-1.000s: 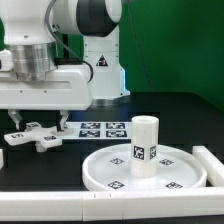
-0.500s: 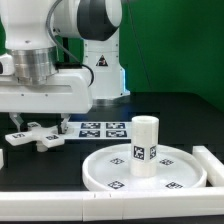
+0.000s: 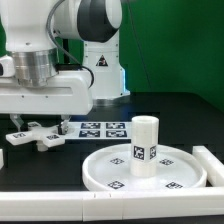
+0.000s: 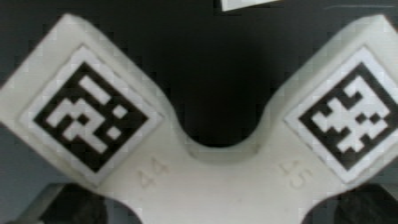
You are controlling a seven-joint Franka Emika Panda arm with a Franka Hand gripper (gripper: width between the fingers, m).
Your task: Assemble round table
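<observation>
The white plastic cross-shaped foot (image 3: 28, 137), with black-and-white square markers on its arms, rests on the black table (image 3: 180, 112) at the exterior view's left. The gripper's (image 3: 43, 125) lowered fingers straddle it, and they are not clamping it. The short white cylindrical leg (image 3: 146, 143) stands upright on the large rimmed white disc top (image 3: 100, 166).

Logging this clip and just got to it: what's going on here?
The Panda arm's tool is low over the cross-shaped foot at the exterior view's left, straddling it; it is open, not gripping. The short cylindrical leg stands upright in the rimmed disc top. The foot is not yet joined to them.
</observation>
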